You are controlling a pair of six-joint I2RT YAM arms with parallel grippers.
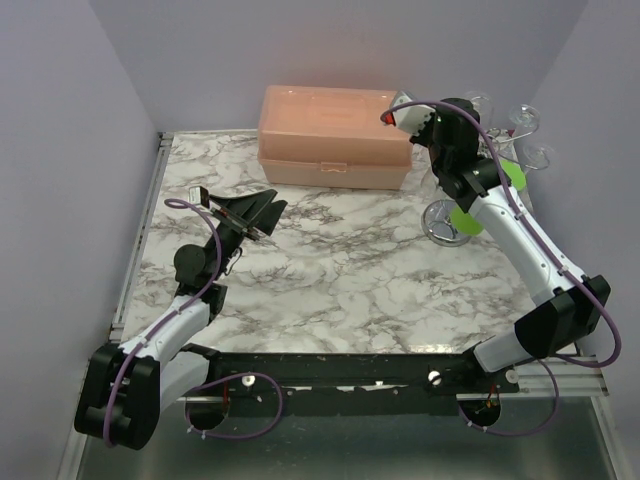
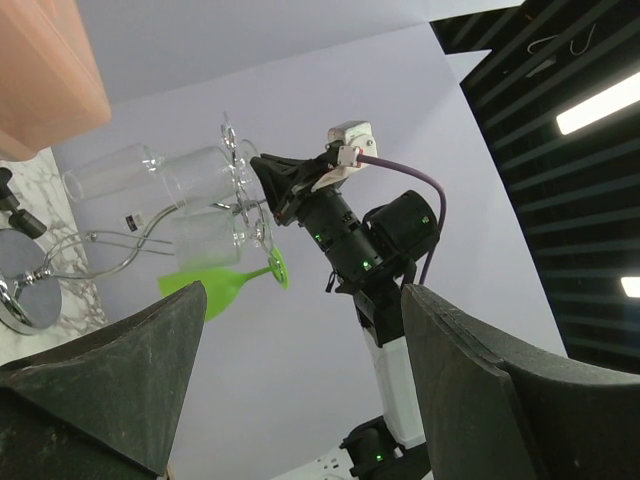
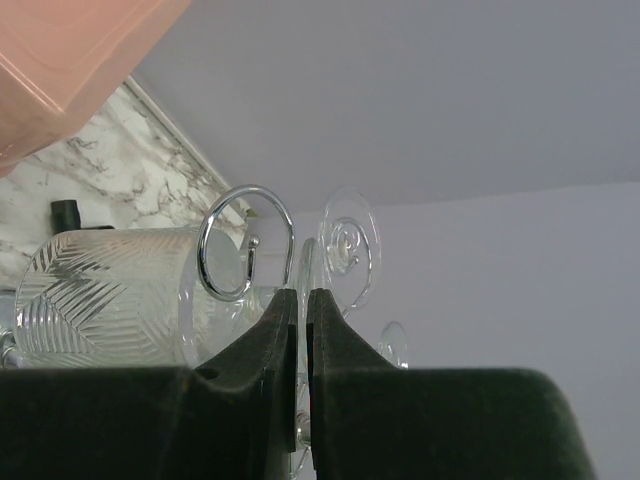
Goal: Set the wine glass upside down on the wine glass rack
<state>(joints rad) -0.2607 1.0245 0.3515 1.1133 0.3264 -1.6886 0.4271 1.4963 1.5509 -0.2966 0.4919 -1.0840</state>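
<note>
Table (image 1: 330, 290): rack (image 1: 440, 215) at right rear. Right hand (image 3: 300, 292) up among rack's top, pinched almost together, apparently on glass (image 3: 350, 245) stem. Foot just past fingertips, beside loop (image 3: 245, 240); stem seemingly along fingers. Left hand (image 1: 268, 218) spread apart, empty, well away leftward.

In the top view, the wine glass rack (image 1: 438, 218) is largely covered by the right arm (image 1: 520, 240), and the green glass (image 1: 512, 175) is seen only in two patches. In the right wrist view, the pink box (image 3: 60, 60) is cut off at the upper left, and what, if anything, is pinched by the right pincer (image 3: 301, 296) cannot be told.
</note>
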